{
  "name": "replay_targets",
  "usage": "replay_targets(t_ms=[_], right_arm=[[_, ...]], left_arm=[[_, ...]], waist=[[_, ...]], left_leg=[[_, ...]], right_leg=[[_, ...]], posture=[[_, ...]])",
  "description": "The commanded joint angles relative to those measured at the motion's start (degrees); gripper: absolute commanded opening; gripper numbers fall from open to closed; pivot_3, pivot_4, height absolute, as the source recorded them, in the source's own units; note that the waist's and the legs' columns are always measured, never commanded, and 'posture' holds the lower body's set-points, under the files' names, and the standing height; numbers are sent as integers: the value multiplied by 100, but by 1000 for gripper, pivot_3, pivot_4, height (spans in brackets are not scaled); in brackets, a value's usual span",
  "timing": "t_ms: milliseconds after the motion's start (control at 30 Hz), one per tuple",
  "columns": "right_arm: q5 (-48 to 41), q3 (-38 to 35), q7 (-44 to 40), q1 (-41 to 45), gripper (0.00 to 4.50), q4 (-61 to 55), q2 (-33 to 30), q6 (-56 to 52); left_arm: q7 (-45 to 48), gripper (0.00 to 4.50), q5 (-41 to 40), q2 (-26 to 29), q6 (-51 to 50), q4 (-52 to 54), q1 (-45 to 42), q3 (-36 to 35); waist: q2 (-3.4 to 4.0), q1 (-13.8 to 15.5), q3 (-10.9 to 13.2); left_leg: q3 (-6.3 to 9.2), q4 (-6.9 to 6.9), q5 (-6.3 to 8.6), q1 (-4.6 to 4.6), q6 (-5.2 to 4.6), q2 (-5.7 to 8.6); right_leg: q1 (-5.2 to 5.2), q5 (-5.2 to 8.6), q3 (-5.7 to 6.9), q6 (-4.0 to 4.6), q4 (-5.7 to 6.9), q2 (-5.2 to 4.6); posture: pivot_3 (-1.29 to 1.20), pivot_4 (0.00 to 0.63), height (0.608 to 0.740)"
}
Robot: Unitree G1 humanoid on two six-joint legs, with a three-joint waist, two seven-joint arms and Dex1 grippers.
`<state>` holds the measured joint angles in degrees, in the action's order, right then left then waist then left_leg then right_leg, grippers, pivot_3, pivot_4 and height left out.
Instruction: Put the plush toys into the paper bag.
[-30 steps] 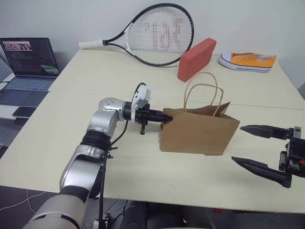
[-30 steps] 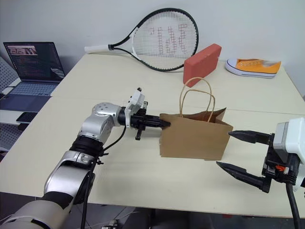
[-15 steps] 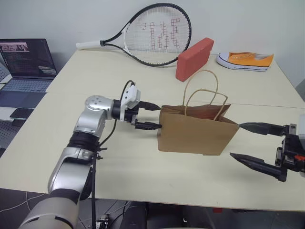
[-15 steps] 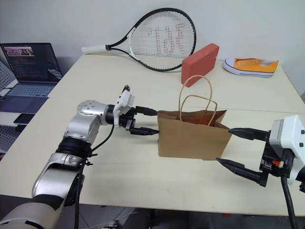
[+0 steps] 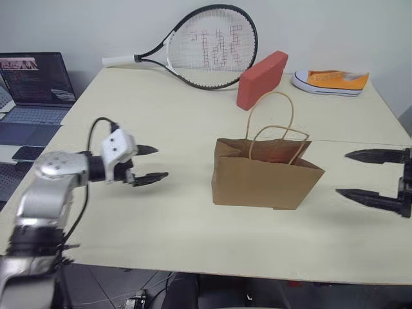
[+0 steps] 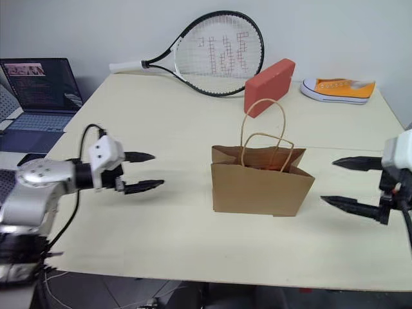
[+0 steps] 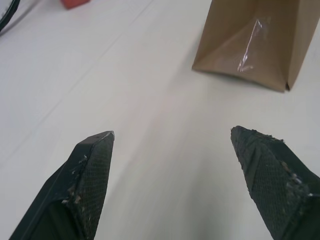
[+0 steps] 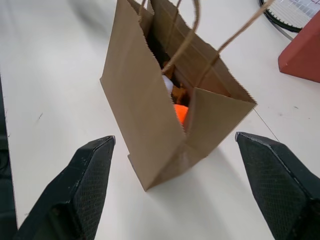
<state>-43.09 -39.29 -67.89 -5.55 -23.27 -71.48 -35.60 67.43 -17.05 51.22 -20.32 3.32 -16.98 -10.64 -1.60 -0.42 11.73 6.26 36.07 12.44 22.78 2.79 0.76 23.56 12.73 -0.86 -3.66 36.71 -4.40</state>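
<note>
The brown paper bag (image 5: 264, 172) stands upright in the middle of the table, mouth open and handles up. Down in it, the right wrist view shows the plush toys: an orange patch (image 8: 180, 113) and a white one (image 8: 167, 84), mostly hidden by the bag's walls. My left gripper (image 5: 158, 162) hovers open and empty well to the left of the bag, pointing at it. The left wrist view has the bag (image 7: 255, 40) ahead of its fingers (image 7: 95, 165). My right gripper (image 5: 343, 172) is open and empty just right of the bag, not touching it.
At the back of the table lie a tennis racket (image 5: 206, 45), a red block (image 5: 261, 78) and an orange-and-white sneaker (image 5: 331, 82). A laptop (image 5: 35, 80) and a phone (image 5: 26, 152) sit on a lower surface to the left.
My left gripper let go of the bag's left edge, opened, and drew away to the left. My right gripper backed off a little to the right. The bag stayed upright.
</note>
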Motion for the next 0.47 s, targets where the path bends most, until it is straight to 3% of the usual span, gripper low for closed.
replay_targets(t_ms=[33,467], right_arm=[[231,52,-377,201,4035,409,-136,229],[737,668,-682,734,4035,1113,-103,577]], left_arm=[[-172,3977,-280,262,-299,509,189,-511],[-35,3977,-631,676,-448,386,259,-724]], waist=[[-1,36,1],[0,8,2]], left_leg=[[0,1,0,2,0,-3],[-52,0,0,6,0,-38]], right_leg=[[1,4,4,7,-1,0],[15,13,3,22,7,12]], posture=[[0,150,740],[0,150,740]])
